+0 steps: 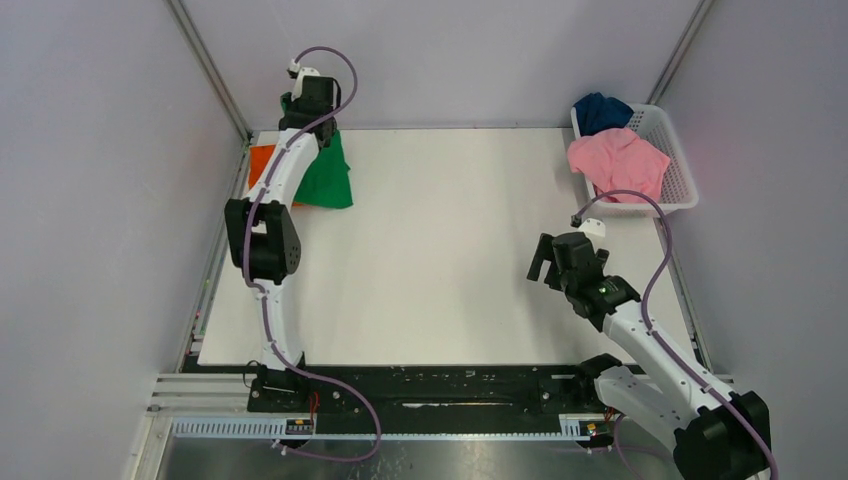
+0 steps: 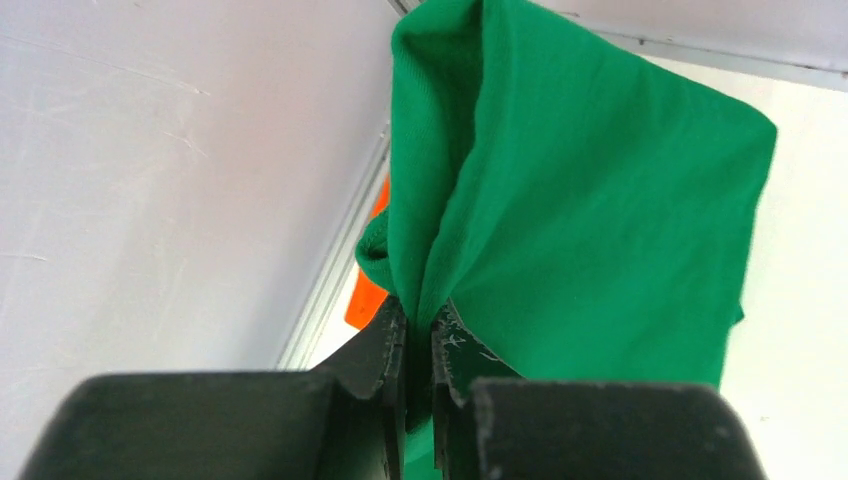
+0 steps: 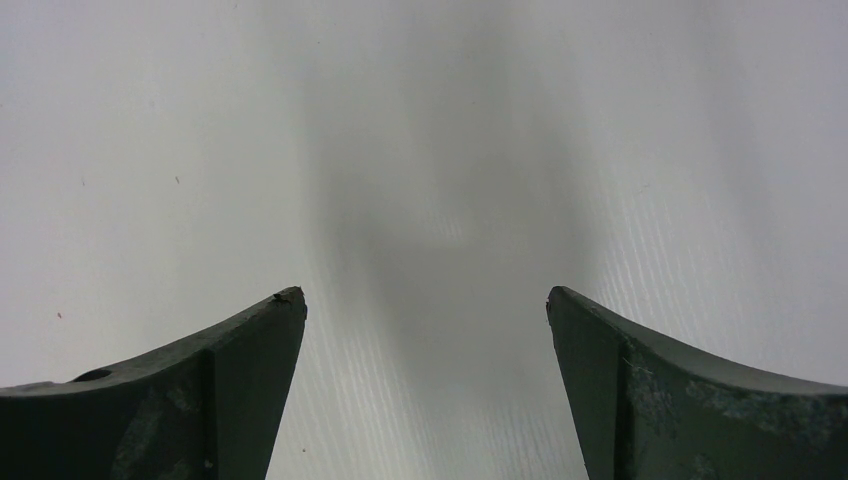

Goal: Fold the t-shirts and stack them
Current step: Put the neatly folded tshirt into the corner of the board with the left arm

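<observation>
Orange t-shirt [image 1: 260,160] lies flat at the far-left edge of the table [image 1: 450,250], largely covered by the left arm in the top view. The left wrist view shows only a narrow orange strip of it, low beside the wall rail and left of the green cloth.

Green t-shirt [image 2: 590,220] is at the far-left corner, just right of the orange one and overlapping it. The left gripper [image 2: 420,325] is clamped on a gathered fold of this shirt, jaws nearly together with cloth between them. In the top view the shirt narrows to the pinch point at its far end and widens toward its near edge, which rests on the table. Its long axis runs far to near. The left wrist view adds what the top view hides: the cloth is doubled into a deep crease at the jaws and fans out away from them.

Right gripper [image 3: 425,300] is on the near right of the table, well apart from all cloth. The right wrist view shows its fingers [image 3: 250,340] spread wide, holding nothing, over bare white surface.

Pink t-shirt [image 1: 618,165] sits crumpled in the white basket [image 1: 683,190] at the far-right corner, spilling over its left rim. Navy t-shirt [image 1: 602,110] is bunched at the far end of the basket. Neither wrist view shows the basket.
</observation>
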`<state>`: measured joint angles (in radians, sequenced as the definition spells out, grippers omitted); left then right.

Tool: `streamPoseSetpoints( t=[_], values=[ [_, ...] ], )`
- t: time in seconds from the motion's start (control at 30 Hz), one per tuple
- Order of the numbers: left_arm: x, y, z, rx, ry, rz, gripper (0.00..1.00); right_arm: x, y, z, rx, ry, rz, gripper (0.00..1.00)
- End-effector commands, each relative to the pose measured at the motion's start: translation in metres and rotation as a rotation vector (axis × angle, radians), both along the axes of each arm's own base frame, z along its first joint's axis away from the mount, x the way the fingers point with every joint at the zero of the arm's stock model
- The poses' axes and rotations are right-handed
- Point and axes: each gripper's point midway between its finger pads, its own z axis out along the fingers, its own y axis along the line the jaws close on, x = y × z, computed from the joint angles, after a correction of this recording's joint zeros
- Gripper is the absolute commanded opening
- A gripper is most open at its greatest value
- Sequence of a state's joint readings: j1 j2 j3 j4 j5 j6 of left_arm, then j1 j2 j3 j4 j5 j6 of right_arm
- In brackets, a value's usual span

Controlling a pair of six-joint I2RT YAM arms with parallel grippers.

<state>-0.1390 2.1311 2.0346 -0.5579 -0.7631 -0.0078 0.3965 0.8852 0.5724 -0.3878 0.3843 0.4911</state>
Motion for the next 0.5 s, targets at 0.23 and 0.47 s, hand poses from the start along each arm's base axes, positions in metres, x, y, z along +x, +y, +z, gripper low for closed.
streamPoseSetpoints(
  t=[0.23, 0.47],
  values=[
    [0.014, 0.031, 0.073, 0.049, -0.137, -0.006, 0.00, 0.011, -0.006, 0.006, -0.034, -0.032, -0.032, 0.99],
    [0.014, 0.036, 0.085, 0.040, -0.159, -0.024, 0.00, 0.014, -0.004, 0.003, -0.036, -0.020, -0.030, 1.00]
  ],
)
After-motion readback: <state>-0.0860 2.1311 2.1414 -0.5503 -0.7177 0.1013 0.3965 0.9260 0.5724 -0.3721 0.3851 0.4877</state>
